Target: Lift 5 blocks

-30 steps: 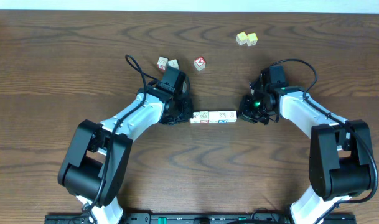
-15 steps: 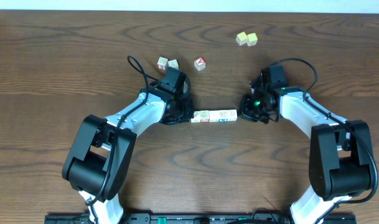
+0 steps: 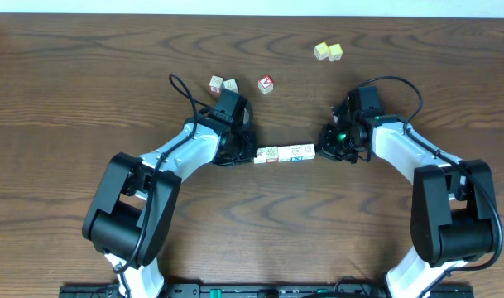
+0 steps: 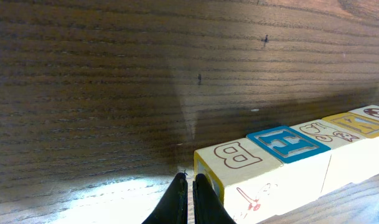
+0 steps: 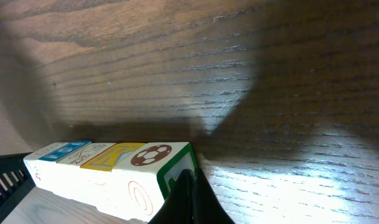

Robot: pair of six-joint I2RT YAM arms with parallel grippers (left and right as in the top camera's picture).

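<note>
Row of five small printed wooden blocks (image 3: 284, 154), robot-side of red-topped cube (image 3: 266, 84) | left fingers (image 4: 177, 200) closed tight, pressed against one end | right fingers (image 5: 188, 196) closed tight, against opposite end

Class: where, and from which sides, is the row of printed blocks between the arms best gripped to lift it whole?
By its two end faces, squeezed inward: the left gripper on the B block, the right gripper on the football block. The row is loose cubes end to end; likely only end pressure binds them.
</note>
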